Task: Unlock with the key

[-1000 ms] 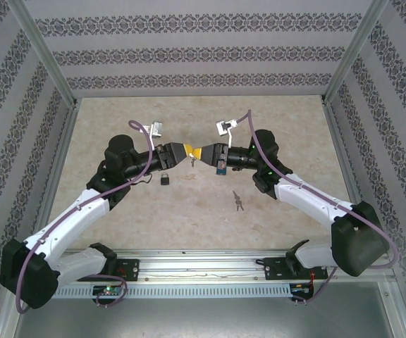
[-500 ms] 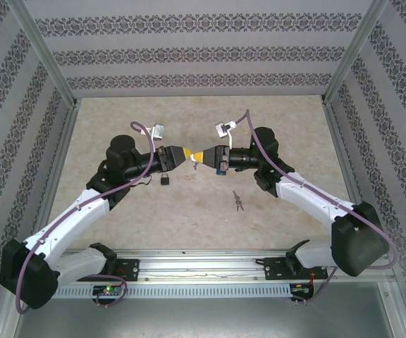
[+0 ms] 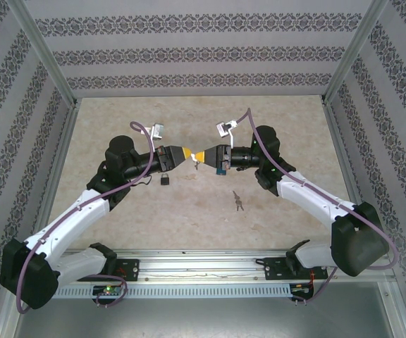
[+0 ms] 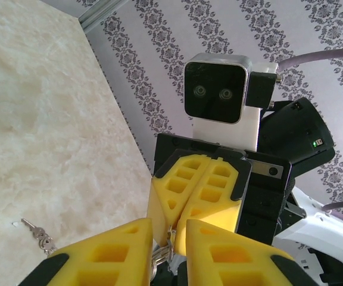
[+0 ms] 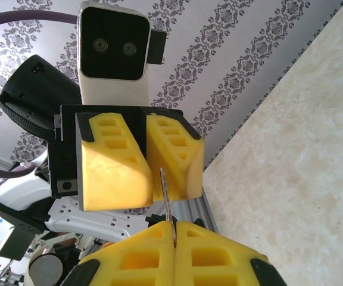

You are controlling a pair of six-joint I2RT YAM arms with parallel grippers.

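Meeting above the table's (image 3: 189,225) middle: right gripper (image 3: 202,155) clamped on the key (image 5: 166,193), left gripper (image 3: 187,155) narrowly parted around its tip, grip unclear; padlock (image 3: 165,180) nearby.

Bright, even, diffuse light casts soft faint shadows; the nearest foreground in wrist views is slightly blurred.

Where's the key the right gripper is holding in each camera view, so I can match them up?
Top external: the key hangs just above centre, at the tip of the right gripper.
Left wrist: the key is bottom centre, in the gap between the left gripper's fingers.
Right wrist: the key is at centre, its blade rising from the right gripper.
Shared landmark: the right gripper, yellow, shut on the key.
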